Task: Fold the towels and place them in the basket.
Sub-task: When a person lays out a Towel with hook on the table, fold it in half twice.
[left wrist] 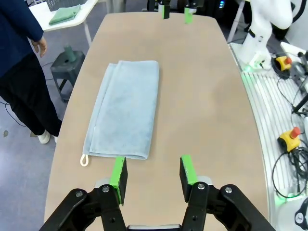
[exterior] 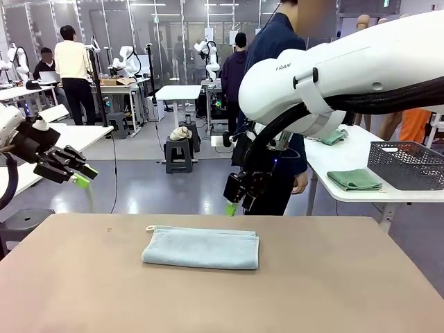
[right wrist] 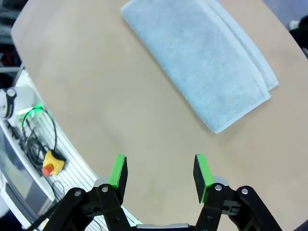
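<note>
**Entry: one towel folded on the table, not yet in the basket.**

The pale blue towel (exterior: 201, 248) is lying folded in a long strip at the centre of the brown table (exterior: 69, 277), with its loop at the left end. Folding looks finished or nearly so, and placing is not yet done. The left gripper (exterior: 84, 175), at the frame's left edge, is hovering clear of the table with its jaws partly apart, gripping nothing. The right gripper (exterior: 239, 202), mid-frame just beyond the towel, is hanging likewise parted and empty. Farther off at right, the basket (exterior: 406, 165) is sitting on a white side table (exterior: 326, 161), and a folded green towel (exterior: 354, 180) is lying beside it, outside.
</note>
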